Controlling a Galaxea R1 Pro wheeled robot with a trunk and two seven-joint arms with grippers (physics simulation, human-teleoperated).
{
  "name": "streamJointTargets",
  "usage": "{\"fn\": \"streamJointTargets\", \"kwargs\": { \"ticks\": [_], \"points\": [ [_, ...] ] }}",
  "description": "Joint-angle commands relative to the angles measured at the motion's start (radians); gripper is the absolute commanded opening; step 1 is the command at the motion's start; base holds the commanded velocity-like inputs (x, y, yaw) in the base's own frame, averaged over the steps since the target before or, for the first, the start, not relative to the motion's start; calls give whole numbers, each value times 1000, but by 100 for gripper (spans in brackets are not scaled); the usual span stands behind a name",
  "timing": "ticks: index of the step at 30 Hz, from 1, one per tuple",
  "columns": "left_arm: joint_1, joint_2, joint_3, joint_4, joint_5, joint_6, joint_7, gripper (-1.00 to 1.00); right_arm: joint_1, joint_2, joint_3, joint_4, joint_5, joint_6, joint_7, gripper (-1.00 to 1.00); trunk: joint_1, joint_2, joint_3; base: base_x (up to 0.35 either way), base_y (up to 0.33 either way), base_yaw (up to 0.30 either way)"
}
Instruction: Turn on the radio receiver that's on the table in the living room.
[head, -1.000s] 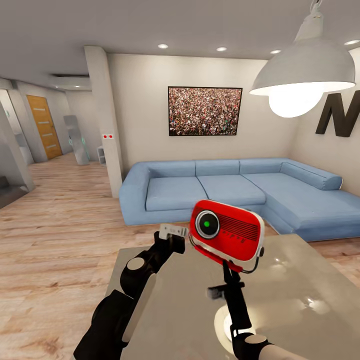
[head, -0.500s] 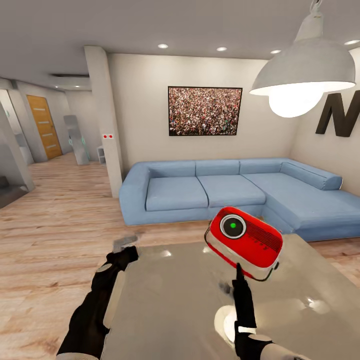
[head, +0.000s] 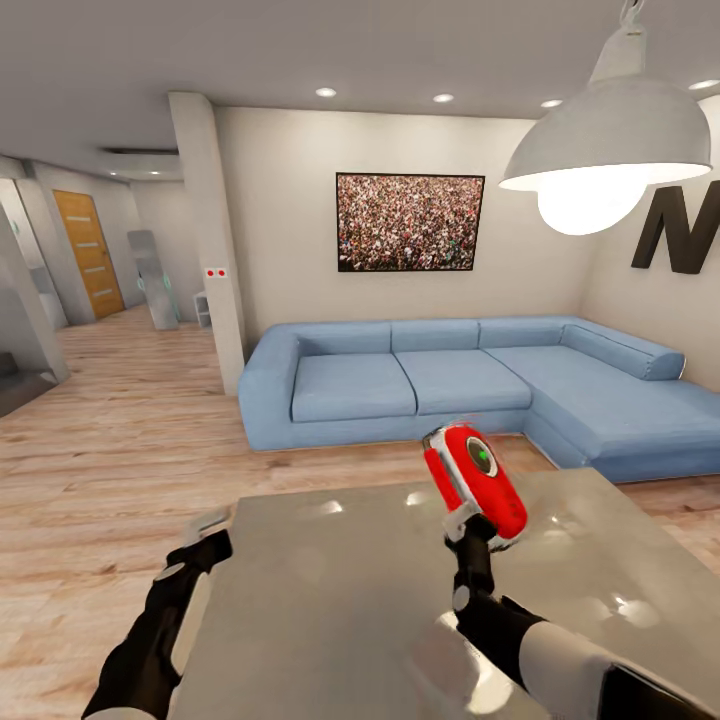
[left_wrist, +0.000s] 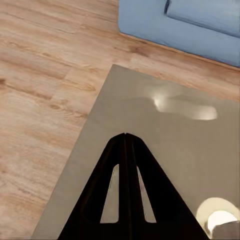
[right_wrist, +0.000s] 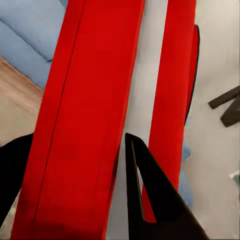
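Right end effector (head: 472, 530) gripped the radio receiver (head: 474, 478), holding it tilted above the glossy grey tabletop (head: 350, 590), its fingers (right_wrist: 150, 195) on either side of the red body. Left end effector (left_wrist: 125, 136) was pinched closed over the tabletop's near-left edge.

the radio receiver (head: 474, 480) is bright red with white edge trim and a dark round dial lit green at its centre. the desk (head: 350, 600) top is glossy grey, carrying pale reflections. the far sofa (head: 450, 385) is light blue. the floor (head: 110, 470) is light wood in plank pattern. the picture (head: 410, 222) is a speckled crowd pattern in a black frame. the right pincer (head: 472, 545) and left pincer (left_wrist: 125, 145) are black.
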Motion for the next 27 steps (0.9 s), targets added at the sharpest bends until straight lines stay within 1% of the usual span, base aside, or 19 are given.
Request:
{"fn": "streamJointTargets", "kwargs": {
  "ticks": [1,2,3,4,6,8,9,10,11,12,14,16,18,19,20,23,25,26,27],
  "points": [
    [0,1,5,1,0,-2,-1,-100,-2,-14,-28,-42,-36,-9,46,-100,0,0,0,0,0,0],
    [1,2,7,3,0,-4,-2,-100,-2,-26,-68,-78,-67,-11,105,-100,0,0,0,0,0,0],
    [1,3,9,5,0,-5,-2,-100,-3,-36,-116,-106,-88,-13,170,-100,0,0,0,0,0,0],
    [1,3,10,6,0,-6,-3,-100,-3,-40,-143,-117,-95,-13,205,-100,0,0,0,0,0,0],
    [2,3,11,21,0,-8,-3,-100,-3,-50,-261,-149,-112,-14,345,-100,0,0,0,0,0,0],
    [3,2,11,33,1,-9,-3,-100,-3,-55,-373,-176,-118,-11,469,-100,0,0,0,0,0,0],
    [3,2,11,35,1,-9,-3,-100,-3,-56,-397,-183,-118,-10,494,-100,0,0,0,0,0,0],
    [3,0,11,39,1,-9,-4,-100,-3,-58,-437,-197,-119,-7,536,-100,0,0,0,0,0,0],
    [3,-2,11,46,1,-9,-4,-100,-3,-59,-464,-210,-119,-4,565,-100,0,0,0,0,0,0],
    [3,-4,11,53,1,-9,-4,-100,-3,-59,-481,-219,-120,-2,584,-100,0,0,0,0,0,0],
    [3,-6,10,64,1,-9,-4,-100,-3,-60,-499,-233,-125,24,604,-100,0,0,0,0,0,0],
    [3,-8,9,71,1,-9,-6,-100,-3,-60,-506,-243,-129,74,612,-100,0,0,0,0,0,0],
    [3,-10,8,87,1,-9,-19,-100,-3,-60,-513,-267,-133,159,626,-100,0,0,0,0,0,0],
    [3,-11,8,97,1,-10,-31,-100,-3,-60,-515,-283,-135,196,644,-100,0,0,0,0,0,0],
    [3,-11,7,102,1,-10,-37,-100,-3,-60,-515,-290,-136,213,657,-100,0,0,0,0,0,0],
    [3,-11,7,120,1,-10,-70,-100,-3,-63,-524,-314,-139,290,790,-100,0,0,0,0,0,0],
    [3,-11,7,125,1,-11,-80,-100,-3,-68,-545,-320,-138,344,878,-100,0,0,0,0,0,0],
    [3,-11,7,126,1,-11,-81,-100,-3,-69,-552,-321,-138,361,893,-100,0,0,0,0,0,0],
    [3,-10,7,129,1,-10,-83,-100,-3,-70,-567,-323,-136,397,915,-100,0,0,0,0,0,0]
  ]
}}
